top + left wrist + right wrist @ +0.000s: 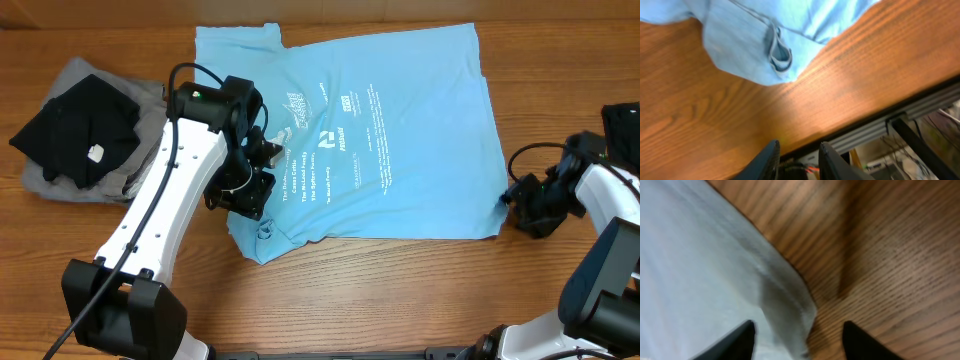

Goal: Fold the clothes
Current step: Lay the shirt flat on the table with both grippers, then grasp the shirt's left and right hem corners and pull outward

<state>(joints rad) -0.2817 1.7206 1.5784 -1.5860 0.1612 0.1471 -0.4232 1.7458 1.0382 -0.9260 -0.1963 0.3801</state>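
1. At the far left, a pile (72, 135) of dark clothes lies on the table (400, 300): a black piece on a grey one, with a small white patch (97, 153) on the black.
2. The left gripper (799, 147) is above the T-shirt's (400, 110) left edge, just right of the pile. Its fingers (767, 160) stand a narrow gap apart, with nothing between them.
3. The sky-blue T-shirt lies spread flat in the middle of the table, lettering up. Its near-left corner is rumpled, with a small loop (781, 52) of hem showing.
4. The right gripper (797, 327) sits at the shirt's near-right corner. Its fingers stand wide apart, one over the cloth and the other over bare wood, holding nothing.
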